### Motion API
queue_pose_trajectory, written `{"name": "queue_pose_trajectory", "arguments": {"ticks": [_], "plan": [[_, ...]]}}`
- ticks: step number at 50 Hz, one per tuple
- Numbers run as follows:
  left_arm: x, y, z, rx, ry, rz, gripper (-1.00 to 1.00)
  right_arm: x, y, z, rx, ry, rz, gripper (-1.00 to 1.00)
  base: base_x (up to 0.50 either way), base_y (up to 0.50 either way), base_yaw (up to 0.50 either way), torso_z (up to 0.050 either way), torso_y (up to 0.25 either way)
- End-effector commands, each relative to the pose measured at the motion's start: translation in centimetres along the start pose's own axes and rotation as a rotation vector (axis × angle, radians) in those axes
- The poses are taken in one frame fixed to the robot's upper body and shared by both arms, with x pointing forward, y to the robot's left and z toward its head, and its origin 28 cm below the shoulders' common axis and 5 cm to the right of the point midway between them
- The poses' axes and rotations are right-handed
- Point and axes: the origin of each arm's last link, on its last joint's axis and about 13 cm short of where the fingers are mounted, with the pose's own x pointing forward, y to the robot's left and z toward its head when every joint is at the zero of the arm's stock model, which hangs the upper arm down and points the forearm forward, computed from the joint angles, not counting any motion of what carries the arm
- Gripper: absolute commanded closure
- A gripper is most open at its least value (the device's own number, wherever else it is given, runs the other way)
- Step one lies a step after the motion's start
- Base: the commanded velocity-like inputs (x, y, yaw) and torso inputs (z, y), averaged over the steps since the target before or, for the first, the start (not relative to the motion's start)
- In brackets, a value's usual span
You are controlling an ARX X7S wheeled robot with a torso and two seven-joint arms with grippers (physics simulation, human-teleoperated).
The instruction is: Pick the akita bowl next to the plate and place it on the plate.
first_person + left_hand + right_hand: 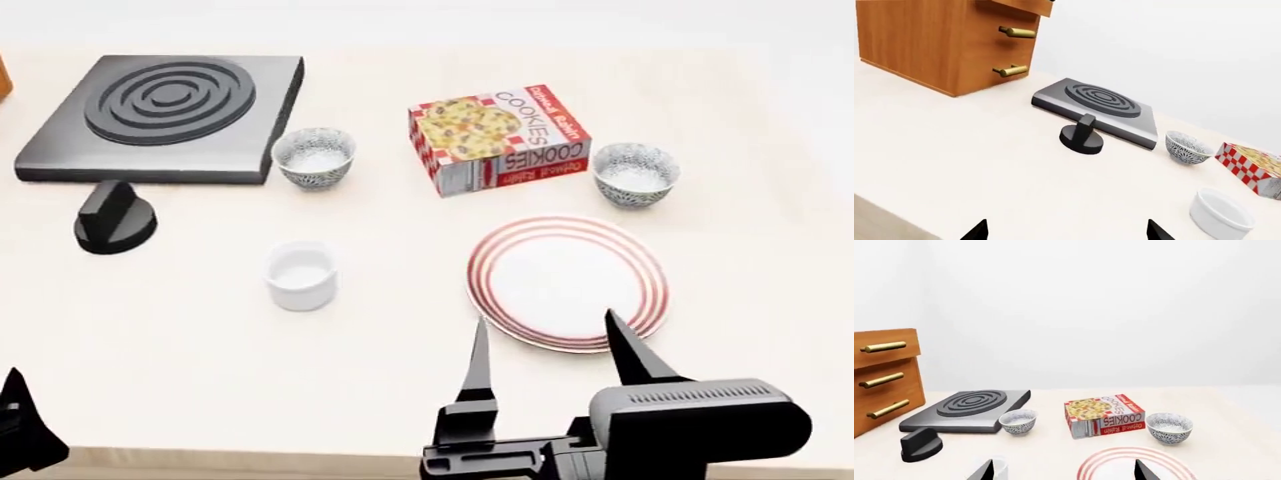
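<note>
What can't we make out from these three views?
- Left claw: only two dark finger tips show at the left wrist view's bottom edge; in the head view the arm is cut off at the corner.
- Plate: the right wrist view's bottom edge cuts off its near half.
- Wooden drawer cabinet: cropped in both wrist views, almost entirely outside the head view.
- Cookie box: cut by the left wrist view's right edge.

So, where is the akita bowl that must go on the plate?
In the head view, the akita bowl stands on the right, just beyond the plate and right of the cookie box.
</note>
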Motion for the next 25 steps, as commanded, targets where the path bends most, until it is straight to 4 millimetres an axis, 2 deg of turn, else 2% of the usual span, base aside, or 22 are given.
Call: {"name": "queue_pose_trajectory", "arguments": {"ticks": [1,25], "plan": [[0.00,0.10,0.06,0.005,0.003,0.002,-1.00,-0.02,0.10,0.05,-0.006,0.007,0.001,-1.00,0.00,-0.45,0.00,0.000,0.000],[0.04,0.03,-0.07,0.006,0.000,0.001,-1.00,-0.03,-0.09,-0.14,-0.013,0.016,-0.004,-1.00,0.00,-0.45,0.00,0.000,0.000]]}}
